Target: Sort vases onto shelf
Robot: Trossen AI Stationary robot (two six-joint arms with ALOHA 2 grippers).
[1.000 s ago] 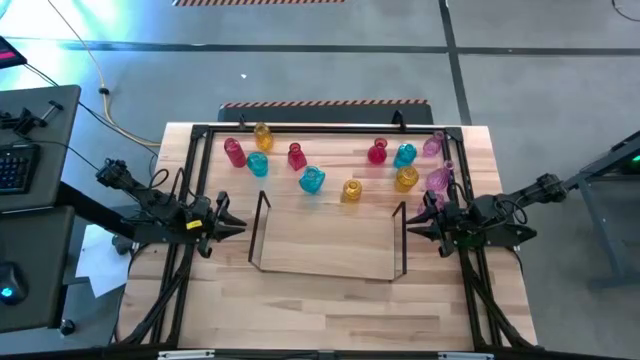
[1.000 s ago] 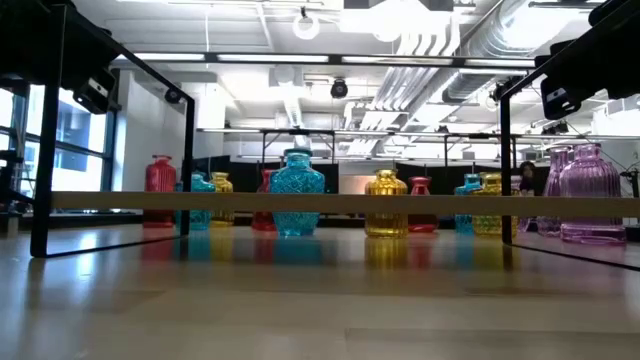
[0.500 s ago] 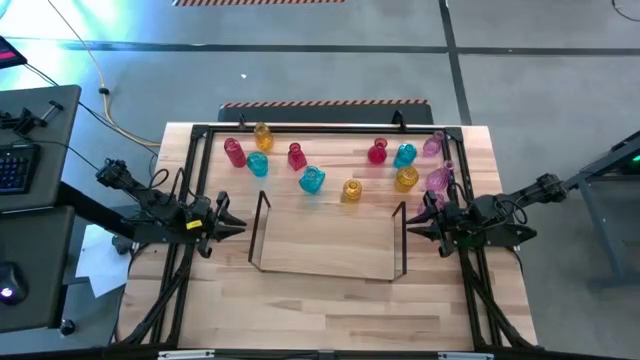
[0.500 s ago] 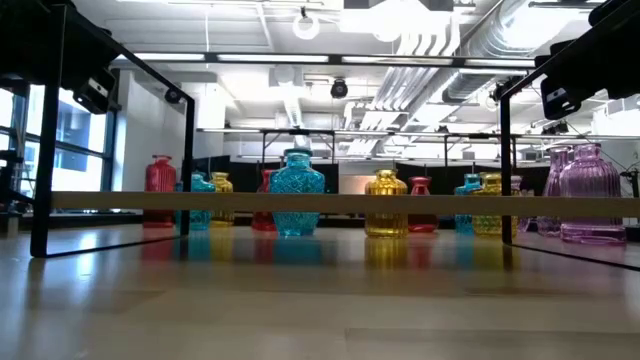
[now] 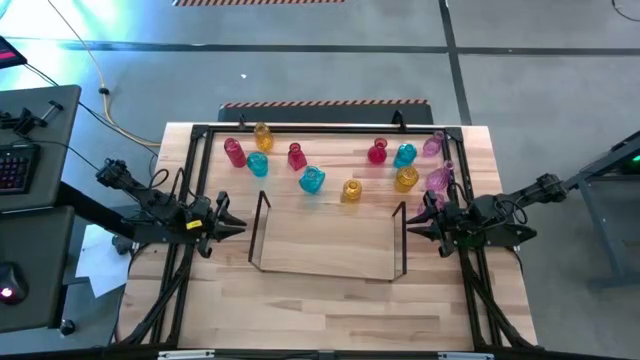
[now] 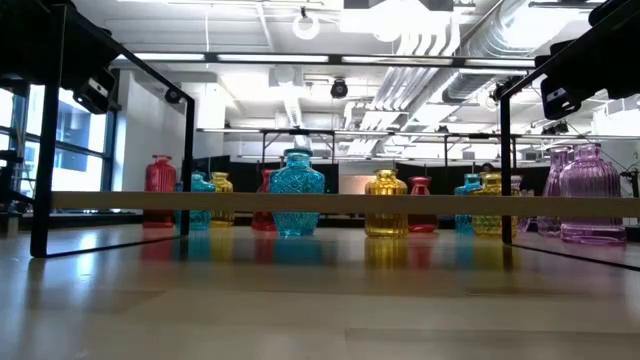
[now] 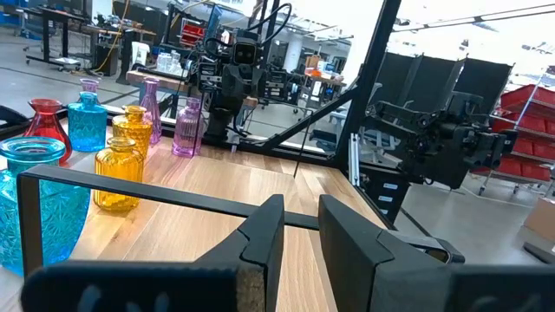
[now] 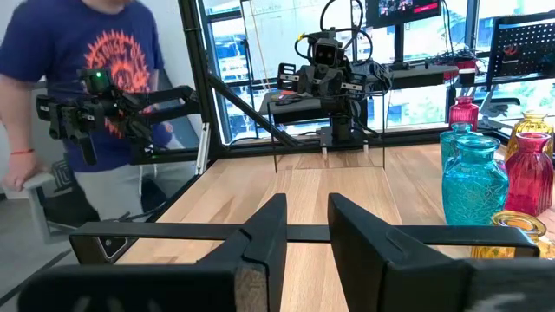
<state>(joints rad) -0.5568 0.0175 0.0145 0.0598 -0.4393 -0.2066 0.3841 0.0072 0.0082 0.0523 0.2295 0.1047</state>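
Observation:
Several small glass vases, red (image 5: 234,152), yellow (image 5: 351,190), cyan (image 5: 312,180) and pink (image 5: 440,178), stand upright on their bases across the far part of the wooden table. The shelf (image 5: 325,240), a wooden board raised on dark end frames, sits mid-table nearer than them. My left gripper (image 5: 240,226) hovers open just outside the shelf's left end, and my right gripper (image 5: 410,225) is open just outside its right end. Both point inward at the shelf. In the low view the cyan vase (image 6: 297,193) and yellow vase (image 6: 386,203) show behind the shelf's frame (image 6: 42,200).
A black metal frame (image 5: 330,129) runs around the table's edges. A person in a blue shirt (image 8: 95,78) stands beyond the table's near side, toward its left corner. Bare wood lies between the shelf and the table's near edge (image 5: 320,315). A desk with a keyboard (image 5: 15,165) is to the left.

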